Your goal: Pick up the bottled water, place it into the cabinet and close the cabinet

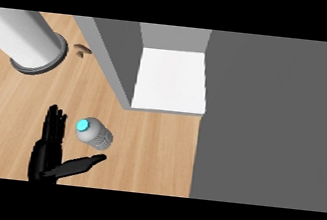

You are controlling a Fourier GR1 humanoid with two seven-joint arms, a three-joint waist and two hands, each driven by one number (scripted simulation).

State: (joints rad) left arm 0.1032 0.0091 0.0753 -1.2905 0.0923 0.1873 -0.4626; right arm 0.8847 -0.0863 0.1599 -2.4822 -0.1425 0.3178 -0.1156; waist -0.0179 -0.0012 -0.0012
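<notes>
The bottled water [93, 133], a clear grey bottle with a bright blue cap, stands on the wooden counter in the head view. My left hand [49, 153] is at the lower left, open, its straight fingers just left of the bottle and its thumb stretched out below it. Nothing is held. The cabinet [171, 80] lies beyond the bottle, its white shelf showing and its grey door [112, 61] swung open on the right side. My right hand does not show.
A large white cylinder with a grey base [27, 40] stands at the upper left. A small brown object [82, 49] lies beside it. A broad grey surface [276, 124] fills the right side. Bare wooden counter [154, 151] stretches right of the bottle.
</notes>
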